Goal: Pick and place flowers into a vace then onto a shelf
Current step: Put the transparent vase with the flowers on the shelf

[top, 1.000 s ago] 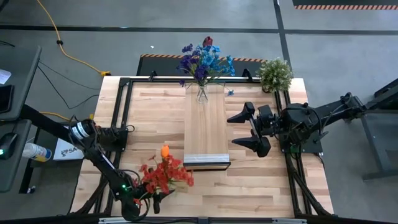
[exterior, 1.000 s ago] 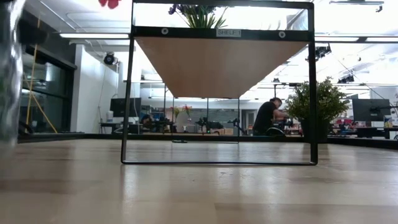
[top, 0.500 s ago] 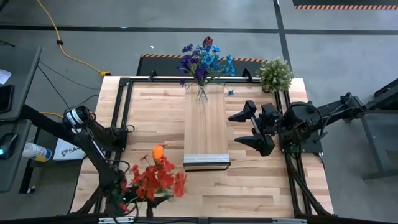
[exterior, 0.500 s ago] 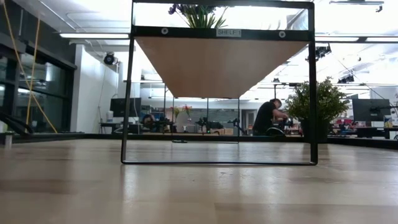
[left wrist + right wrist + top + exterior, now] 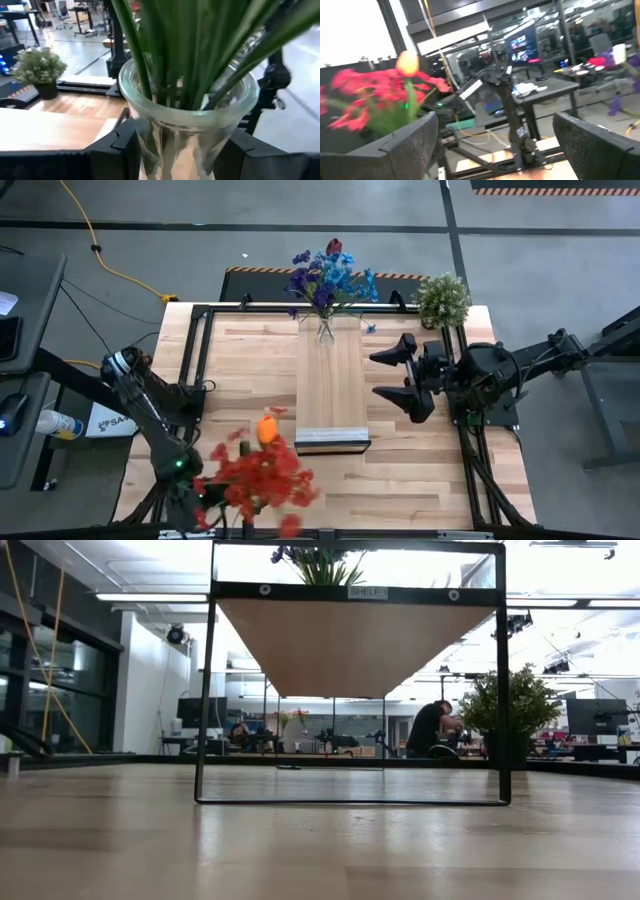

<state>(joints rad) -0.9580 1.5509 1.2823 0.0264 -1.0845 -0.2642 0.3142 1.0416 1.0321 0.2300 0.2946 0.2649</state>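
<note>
The red and orange artificial flowers with green stems point(image 5: 258, 475) sit near the front left corner of the slatted wooden tabletop point(image 5: 420, 470) in the high view. Compared with a second ago the bunch rides higher and looks bigger, and the left arm has swung up with it. The left gripper point(image 5: 200, 502) is under the blooms there, so you can't really see its fingers. The right gripper point(image 5: 412, 374) hovers just right of the long light-wood shelf point(image 5: 332, 380), fingers spread wide, nothing in them, nudged a bit toward the back. A second bunch of blue and purple flowers in a clear glass vase point(image 5: 325, 330) stands at the shelf's far end, with a bushy pale-green potted plant point(image 5: 441, 298) beside it.

Low view: the shelf's underside point(image 5: 350, 645) on its black frame, and a person way off in the room.

Left wrist view: the left gripper point(image 5: 175, 150) is clamped around a clear glass vase point(image 5: 186, 120) full of green stems.

Right wrist view: the two fingers point(image 5: 405, 145) stand far apart, and the red bunch point(image 5: 385, 92) shows beyond them.
</note>
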